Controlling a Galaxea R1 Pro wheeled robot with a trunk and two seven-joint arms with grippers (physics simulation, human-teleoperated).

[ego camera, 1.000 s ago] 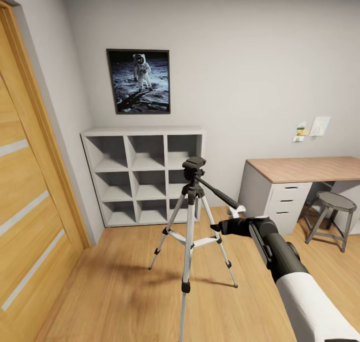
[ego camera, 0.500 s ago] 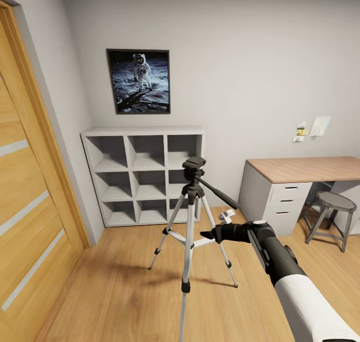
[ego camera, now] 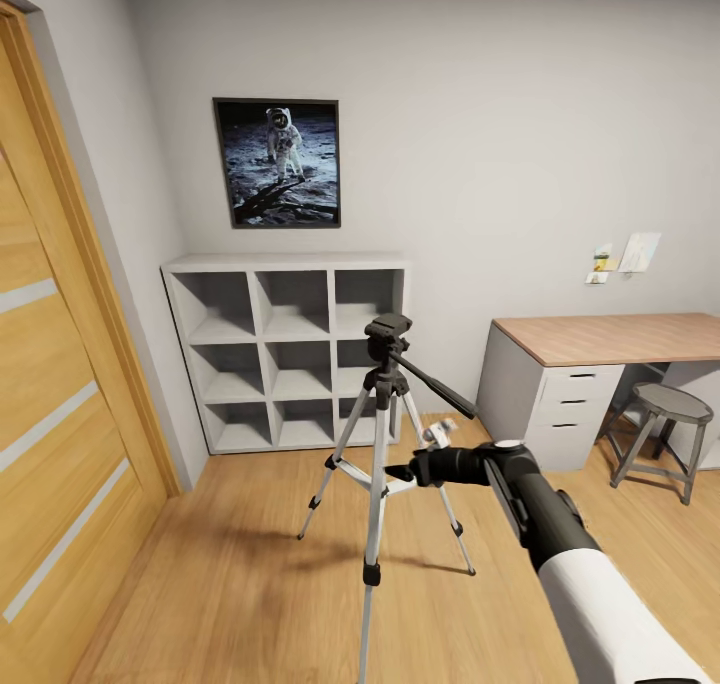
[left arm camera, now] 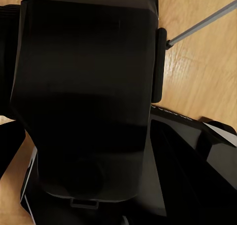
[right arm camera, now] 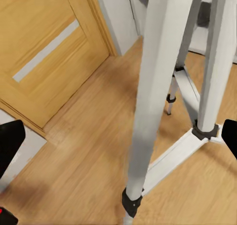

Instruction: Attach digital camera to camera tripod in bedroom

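Bedroom, wood floor (ego camera: 200, 584): camera tripod (ego camera: 384, 434) upright before cube shelves (ego camera: 285, 349). Right pincer (ego camera: 400, 472) beside its legs, fingers spread, empty. Left pincer's state unclear.

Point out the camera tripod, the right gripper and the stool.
camera tripod (ego camera: 387, 339): head view, on its black head.
right gripper (ego camera: 398, 473): head view, between its fingertips, beside the tripod's legs.
stool (ego camera: 672, 402): head view, on its round seat.
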